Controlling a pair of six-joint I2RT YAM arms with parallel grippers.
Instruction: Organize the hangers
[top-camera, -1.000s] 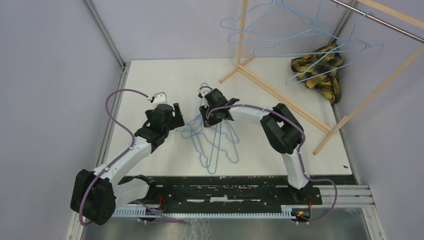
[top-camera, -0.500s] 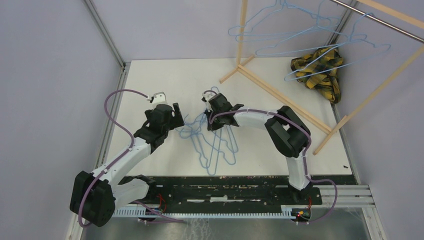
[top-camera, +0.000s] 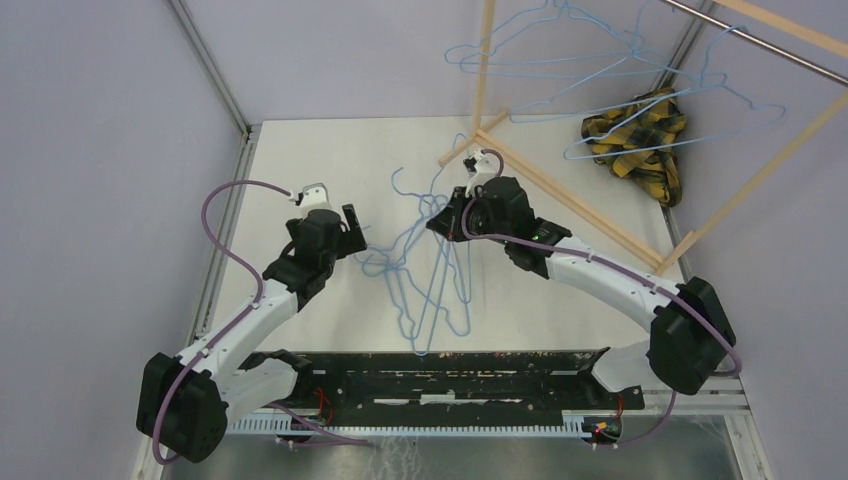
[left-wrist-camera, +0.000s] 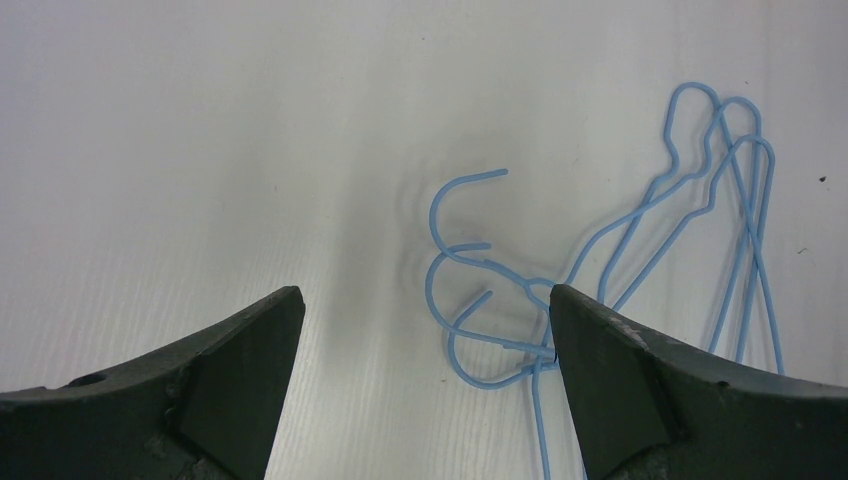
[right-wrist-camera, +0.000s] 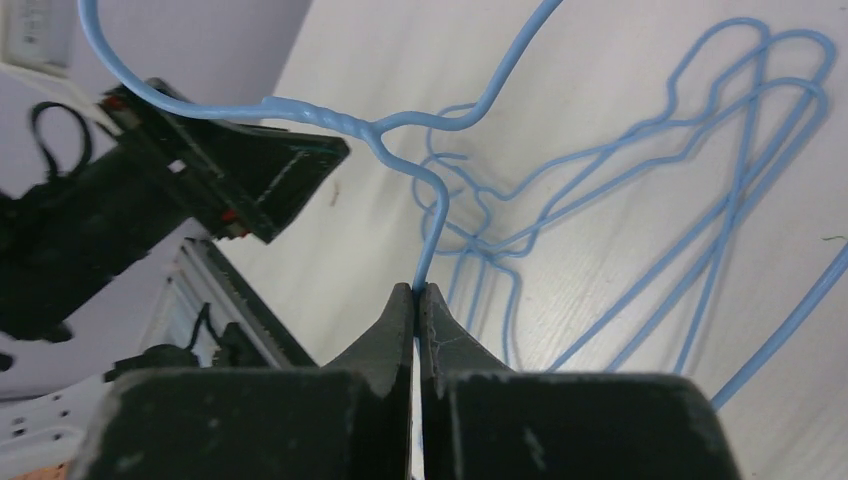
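Observation:
My right gripper (top-camera: 445, 214) (right-wrist-camera: 416, 291) is shut on the wire of one light-blue hanger (right-wrist-camera: 330, 116) just below its twisted neck. That hanger is raised off the table, its hook (top-camera: 400, 180) pointing left. Several more hangers (top-camera: 432, 292) (right-wrist-camera: 640, 150) lie overlapped on the white table below it. My left gripper (top-camera: 354, 233) (left-wrist-camera: 425, 300) stands open well above the table. The lying hangers' hooks (left-wrist-camera: 470, 300) are seen below, between its fingers, close to the right one. Further hangers (top-camera: 560, 62) hang on the rack at the back right.
A wooden rack frame (top-camera: 481, 70) with a metal rail (top-camera: 745, 38) stands at the back right, its base bars reaching across the table. A yellow-black plaid cloth (top-camera: 640, 135) lies under it. Grey walls close in on both sides.
The right gripper shut on a hanger and lifted it up and back toward the rack; its elbow swung out to the right. The left arm barely moved.

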